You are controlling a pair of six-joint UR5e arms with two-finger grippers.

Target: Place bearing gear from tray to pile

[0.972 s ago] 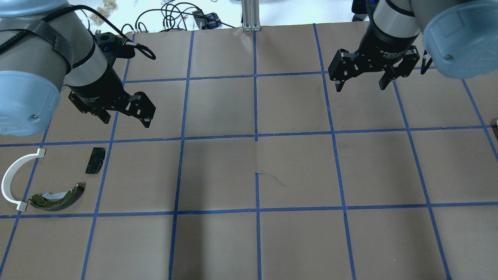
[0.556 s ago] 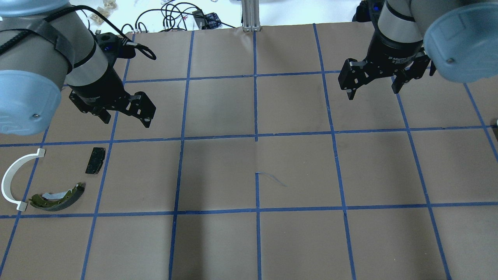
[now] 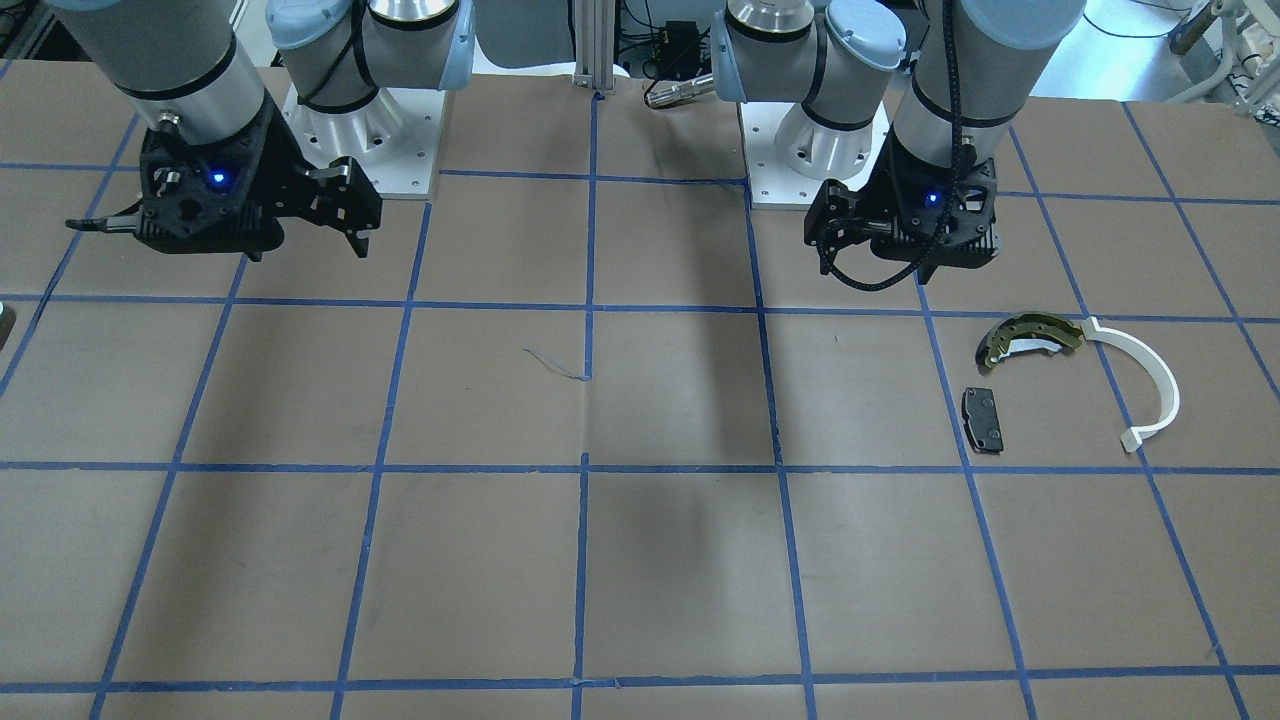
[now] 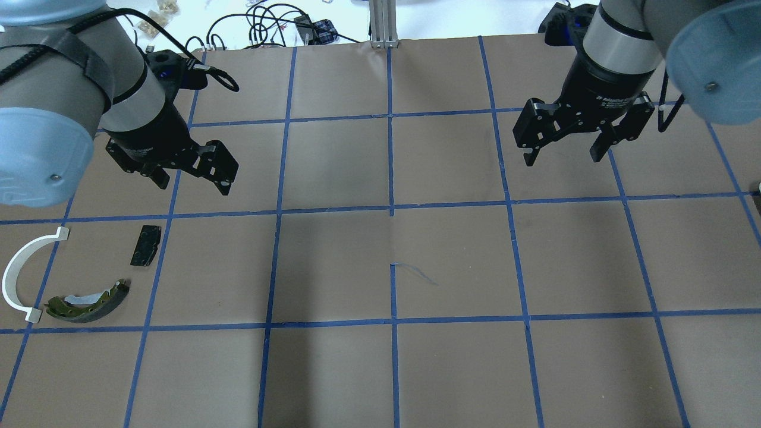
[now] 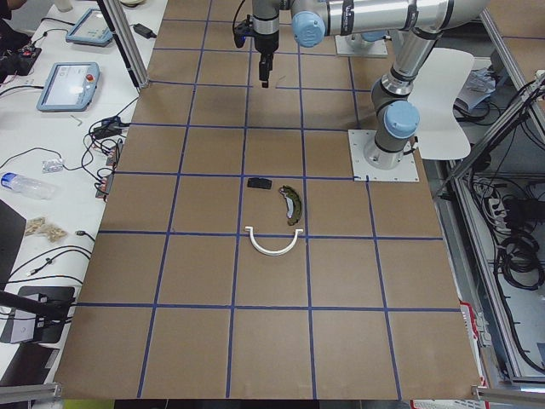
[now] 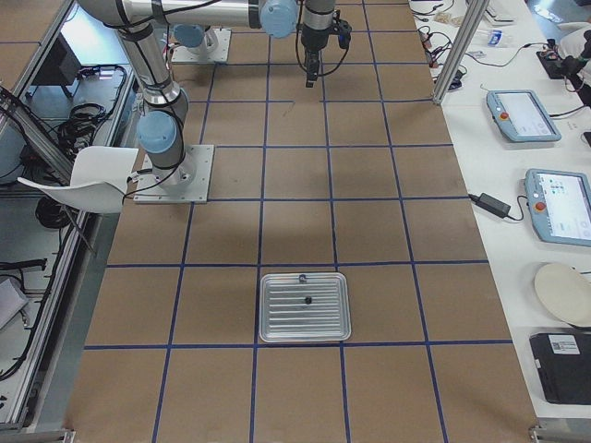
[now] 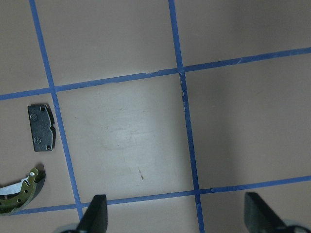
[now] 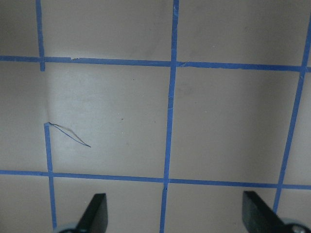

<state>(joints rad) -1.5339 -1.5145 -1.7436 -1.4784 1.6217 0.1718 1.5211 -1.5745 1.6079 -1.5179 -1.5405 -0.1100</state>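
Note:
The pile lies at the table's left: an olive-gold brake shoe [image 4: 89, 303], a white plastic arc [image 4: 18, 273] and a black pad [image 4: 145, 245]. The pile also shows in the front view, with its shoe [image 3: 1030, 335], arc [image 3: 1150, 385] and pad [image 3: 983, 418]. My left gripper [image 4: 191, 183] hovers open and empty just behind the pad [image 7: 41, 127]. My right gripper [image 4: 562, 157] hovers open and empty over bare table at the back right. The metal tray [image 6: 277, 323] shows whole only in the exterior right view. A small dark part [image 6: 307, 300] lies on it, too small to identify.
The table is brown paper with a blue tape grid [image 4: 392, 208]. Cables [image 4: 261, 27] lie beyond the far edge. The arm bases [image 3: 810, 150] stand at the robot's side. Tablets [image 6: 554, 203] and a plate sit on the side bench.
My right gripper has moved nearer to the robot and slightly to the right, still open. My left gripper and the pile have not moved.

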